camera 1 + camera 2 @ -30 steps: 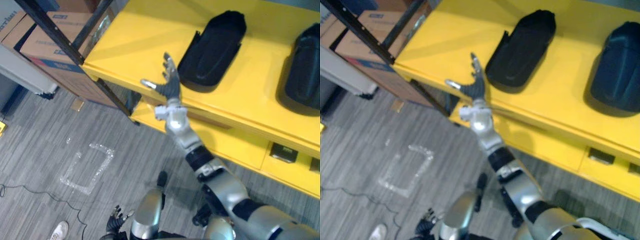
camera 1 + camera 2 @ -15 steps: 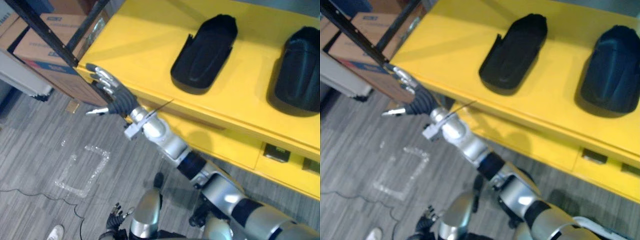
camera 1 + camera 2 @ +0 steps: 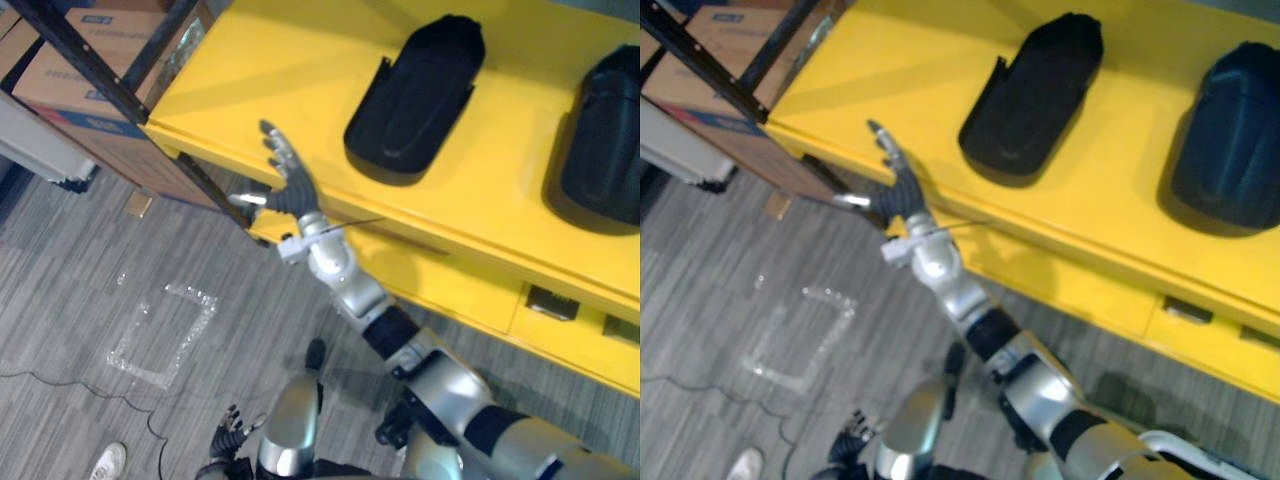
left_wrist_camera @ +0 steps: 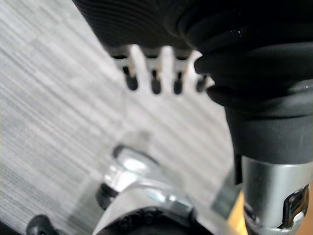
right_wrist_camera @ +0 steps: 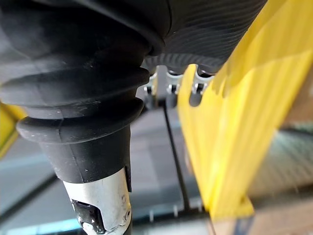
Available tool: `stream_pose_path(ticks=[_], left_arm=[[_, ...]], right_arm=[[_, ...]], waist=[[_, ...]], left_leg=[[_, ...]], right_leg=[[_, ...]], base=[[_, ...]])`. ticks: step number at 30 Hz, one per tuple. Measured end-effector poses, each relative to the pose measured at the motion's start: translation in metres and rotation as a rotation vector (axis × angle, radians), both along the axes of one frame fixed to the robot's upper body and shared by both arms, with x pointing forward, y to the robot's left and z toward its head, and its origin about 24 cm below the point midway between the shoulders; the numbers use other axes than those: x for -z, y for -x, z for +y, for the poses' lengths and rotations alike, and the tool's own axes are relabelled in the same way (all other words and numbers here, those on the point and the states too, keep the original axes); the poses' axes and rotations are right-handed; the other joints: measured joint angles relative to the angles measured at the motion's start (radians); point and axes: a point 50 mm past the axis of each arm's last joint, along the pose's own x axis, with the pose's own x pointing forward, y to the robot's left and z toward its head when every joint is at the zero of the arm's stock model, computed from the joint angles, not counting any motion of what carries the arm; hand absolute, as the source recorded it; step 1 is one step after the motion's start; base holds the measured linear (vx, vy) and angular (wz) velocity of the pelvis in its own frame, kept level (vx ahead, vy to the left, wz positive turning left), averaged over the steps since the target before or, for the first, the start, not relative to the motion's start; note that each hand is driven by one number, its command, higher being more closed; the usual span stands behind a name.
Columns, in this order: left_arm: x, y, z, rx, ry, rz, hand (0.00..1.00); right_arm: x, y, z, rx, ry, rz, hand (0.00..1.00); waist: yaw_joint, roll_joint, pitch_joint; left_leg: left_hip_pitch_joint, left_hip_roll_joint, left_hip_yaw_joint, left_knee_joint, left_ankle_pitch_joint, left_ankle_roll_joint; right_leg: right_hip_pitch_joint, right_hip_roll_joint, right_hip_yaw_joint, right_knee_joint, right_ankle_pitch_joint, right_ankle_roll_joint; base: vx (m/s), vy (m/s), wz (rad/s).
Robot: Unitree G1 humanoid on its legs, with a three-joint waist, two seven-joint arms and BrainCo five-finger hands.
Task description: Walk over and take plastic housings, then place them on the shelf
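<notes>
Two black plastic housings [image 3: 415,100] [image 3: 603,140] sit on the yellow shelf [image 3: 300,60], both on its top deck. One lies hollow side up near the middle and the other is well apart from it toward the robot's right, resting hollow side down. Neither one is in a hand at this point.

Up comes the right hand [image 3: 285,185] on a long outstretched arm, palm lifted at the shelf's front edge, close to its left corner. Its fingers [image 5: 169,90] are straight and fanned out with the thumb stuck out to the side, and it has hold of nothing. It's short of the nearer housing, with bare yellow deck between them. In the right wrist view the shelf's yellow edge [image 5: 234,122] runs just beside those fingertips.

Down low, the left hand [image 3: 232,435] hangs over the grey carpet [image 3: 80,260]. In its own wrist view the fingers [image 4: 152,81] dangle loose in a row toward the floor, relaxed and empty.

Off to the left, a black frame bar [image 3: 80,65] slants across some cardboard boxes [image 3: 50,90]. A clear tape outline [image 3: 190,293] marks a square on the carpet, and a person's white shoe [image 3: 105,462] pokes in at the bottom corner.
</notes>
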Motion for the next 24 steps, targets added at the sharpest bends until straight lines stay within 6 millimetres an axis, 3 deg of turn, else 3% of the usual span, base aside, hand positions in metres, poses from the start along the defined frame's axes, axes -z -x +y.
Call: stream_pose_path(ticks=[6,16,24], left_arm=[[0.001,0.001,-0.002,0.017,0.003,0.006,0.00],[0.001,-0.003,0.001,0.048,-0.002,0.010,0.00],[0.000,-0.005,0.001,0.049,-0.004,0.006,0.00]], right_arm=[[0.009,-0.007,-0.010,0.081,-0.005,0.027,0.00],[0.005,-0.012,-0.024,0.160,-0.019,-0.008,0.00],[0.003,-0.019,-0.044,0.238,-0.050,-0.018,0.00]], waist=[[-0.004,0.000,0.000],[-0.008,0.001,0.000],[-0.028,0.002,0.000]], left_leg=[[-0.012,0.000,0.005,0.007,0.000,0.000],[-0.035,-0.003,0.028,0.022,0.001,0.001],[-0.035,-0.007,0.033,0.021,0.002,0.003]], right_leg=[[-0.023,-0.006,0.012,0.022,-0.004,-0.005],[-0.078,-0.026,0.043,0.071,-0.015,-0.013],[-0.085,-0.035,0.046,0.078,-0.016,-0.014]], base=[[-0.02,0.004,-0.03],[-0.04,0.003,-0.06],[0.00,0.000,-0.01]])
